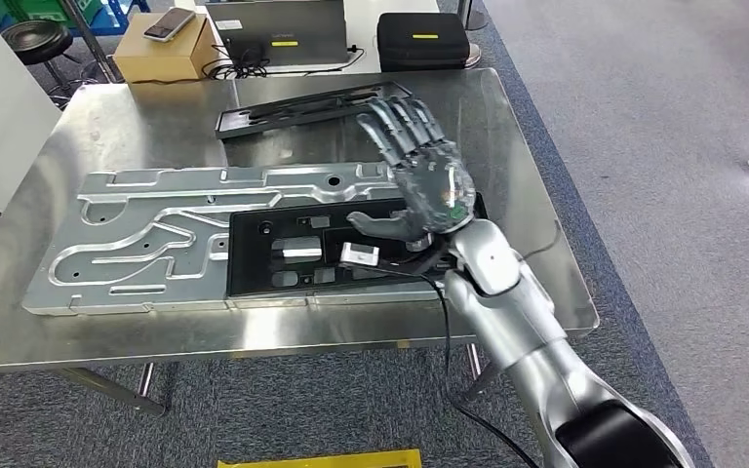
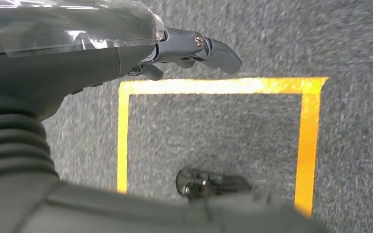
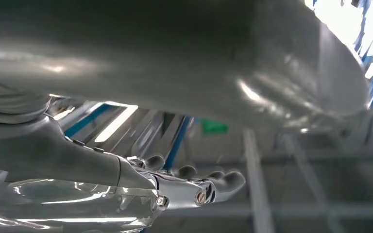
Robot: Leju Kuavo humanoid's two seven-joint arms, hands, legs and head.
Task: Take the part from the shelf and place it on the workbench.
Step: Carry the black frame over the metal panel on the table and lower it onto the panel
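Head view: right hand (image 1: 427, 185) fingers spread, holding nothing, hovering over black part (image 1: 283, 255) on workbench (image 1: 29, 312). Left hand (image 2: 184, 51) over carpet, grip unclear, can't tell.

The workbench (image 1: 78, 341) is glossy, faintly scuffed steel. On it lie a matt stamped metal plate (image 1: 117, 244) and a black plastic part (image 1: 254, 255). Upper left, a cardboard box (image 1: 161, 57) looks dull.

Behind the counter, a cardboard box (image 1: 163, 51) carries a phone (image 1: 169, 24). Beside it lies a grey laptop (image 1: 278, 29) with cables, then a black case (image 1: 422, 41). A black stool (image 1: 36, 40) stands at far left. Yellow tape (image 2: 217, 86) marks the grey carpet.
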